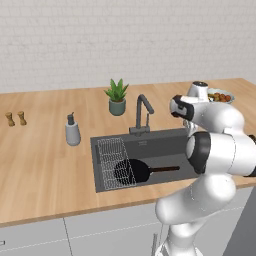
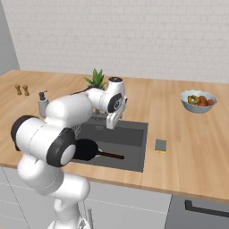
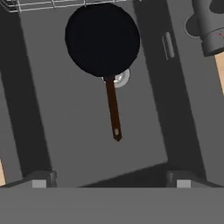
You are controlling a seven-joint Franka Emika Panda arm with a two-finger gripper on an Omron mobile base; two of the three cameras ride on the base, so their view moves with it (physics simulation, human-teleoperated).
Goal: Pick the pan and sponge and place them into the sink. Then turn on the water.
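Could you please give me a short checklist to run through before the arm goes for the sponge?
1. Pan placed in the sink: ok, it lies in the basin with its handle toward the arm's side.
2. Gripper free of the pan: ok, open and empty above the basin.
3. Sponge located: ok, flat on the counter just right of the sink.
4. Path to the sponge: ok, nothing stands between it and the basin; the fruit bowl sits farther back.
5. Room in the sink for the sponge: ok, bare floor shows beside the pan.
6. Water off: cannot tell for certain; no stream shows at the faucet.
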